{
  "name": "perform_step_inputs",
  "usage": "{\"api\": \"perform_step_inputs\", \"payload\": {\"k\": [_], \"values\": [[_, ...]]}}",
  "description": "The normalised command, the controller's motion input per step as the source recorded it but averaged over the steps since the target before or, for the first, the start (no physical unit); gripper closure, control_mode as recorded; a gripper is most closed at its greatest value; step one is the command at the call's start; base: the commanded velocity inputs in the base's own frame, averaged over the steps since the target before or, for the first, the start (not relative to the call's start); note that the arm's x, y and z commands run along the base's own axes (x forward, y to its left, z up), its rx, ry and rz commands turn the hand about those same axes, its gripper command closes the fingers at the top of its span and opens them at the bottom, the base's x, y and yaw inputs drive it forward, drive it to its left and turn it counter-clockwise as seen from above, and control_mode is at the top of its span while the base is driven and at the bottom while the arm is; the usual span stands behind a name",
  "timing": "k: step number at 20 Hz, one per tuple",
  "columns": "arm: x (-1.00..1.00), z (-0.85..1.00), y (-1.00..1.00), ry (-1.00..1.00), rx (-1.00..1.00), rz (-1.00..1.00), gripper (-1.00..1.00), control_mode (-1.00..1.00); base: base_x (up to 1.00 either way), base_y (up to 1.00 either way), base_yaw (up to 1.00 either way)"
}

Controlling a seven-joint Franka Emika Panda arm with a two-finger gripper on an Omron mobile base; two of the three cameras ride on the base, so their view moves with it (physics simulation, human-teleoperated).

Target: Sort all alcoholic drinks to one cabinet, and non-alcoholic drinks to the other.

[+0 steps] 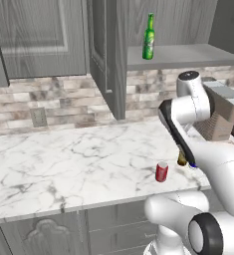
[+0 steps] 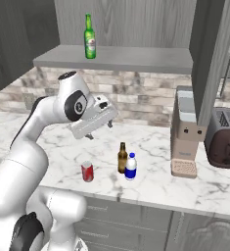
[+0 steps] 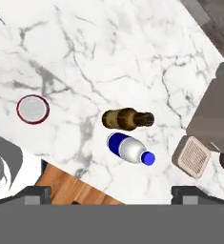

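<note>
Claw (image 2: 101,128) was spread wide, holding and touching nothing, hovering above the counter (image 2: 150,147). Brown bottle (image 3: 127,118) stood just beside the white bottle (image 3: 130,149), can (image 3: 33,108) at 9 o'clock of them.

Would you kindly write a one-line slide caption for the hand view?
Open gripper looking down on marble counter: red can, amber bottle beside white-and-blue bottle.
</note>
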Motion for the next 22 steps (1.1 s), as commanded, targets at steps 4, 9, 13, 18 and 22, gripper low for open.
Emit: {"api": "perform_step_inputs", "payload": {"k": [4, 9, 13, 18, 22], "values": [[0.0, -0.48, 0.0, 0.36, -0.38, 0.39, -1.0, -1.0, 0.0, 0.0, 0.0], [0.0, -0.4, -0.02, 0.22, -0.36, 0.26, -1.0, -1.0, 0.0, 0.0, 0.0], [0.0, -0.36, -0.33, 0.17, -0.13, 0.18, -1.0, -1.0, 0.0, 0.0, 0.0], [0.02, -0.17, -0.12, 0.22, 0.02, 0.09, -1.0, -1.0, 0.0, 0.0, 0.0], [0.09, -0.05, 0.0, 0.25, 0.04, 0.07, -1.0, -1.0, 0.0, 0.0, 0.0]]}}
